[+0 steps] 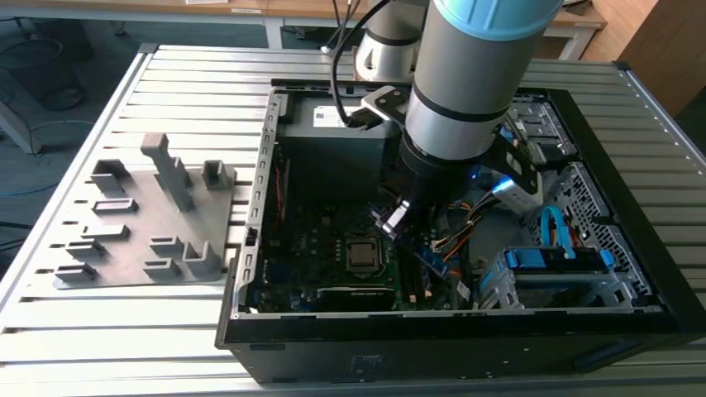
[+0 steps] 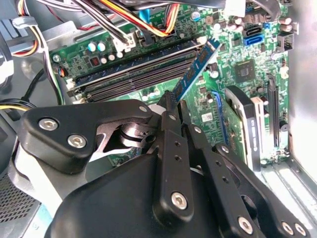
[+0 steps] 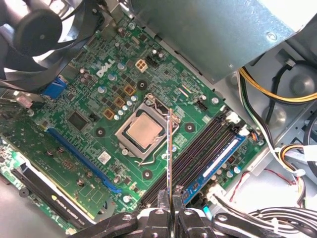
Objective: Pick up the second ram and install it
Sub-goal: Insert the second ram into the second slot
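Spanning the exterior view, the slatted table bore an open case, with a grey holder lying at nine o'clock from it. The arm hung into the case from twelve o'clock, over the motherboard. The gripper was closed narrowly on one end of the ram, its fingers pinching the thin board between them. In both wrist views the ram stood out from the fingertips above the motherboard, unseated, at an angle to the slots. In the first wrist view it showed edge-on, between the CPU and the slots.
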Available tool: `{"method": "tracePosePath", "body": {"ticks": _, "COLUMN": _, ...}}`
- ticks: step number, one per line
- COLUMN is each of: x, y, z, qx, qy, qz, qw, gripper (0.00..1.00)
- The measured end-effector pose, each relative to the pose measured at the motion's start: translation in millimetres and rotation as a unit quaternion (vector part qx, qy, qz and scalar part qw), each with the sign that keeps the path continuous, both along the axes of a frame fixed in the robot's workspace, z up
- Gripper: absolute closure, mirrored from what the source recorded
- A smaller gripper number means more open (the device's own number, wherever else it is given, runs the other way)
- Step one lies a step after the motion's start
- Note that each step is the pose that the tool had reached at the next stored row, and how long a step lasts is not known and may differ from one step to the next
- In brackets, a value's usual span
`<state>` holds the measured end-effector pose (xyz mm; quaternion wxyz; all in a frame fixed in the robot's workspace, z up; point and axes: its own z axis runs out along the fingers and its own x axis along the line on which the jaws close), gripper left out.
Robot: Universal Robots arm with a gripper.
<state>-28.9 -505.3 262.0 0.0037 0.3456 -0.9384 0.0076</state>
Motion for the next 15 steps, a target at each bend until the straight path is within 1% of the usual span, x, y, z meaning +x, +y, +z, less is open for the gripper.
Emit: {"method": "tracePosePath", "body": {"ticks": 15, "x": 0.0, "y": 0.0, "z": 0.0, "qx": 0.0001, "qy": 0.0000, "qz": -0.019, "qw": 0.9998, "gripper": 0.86}}
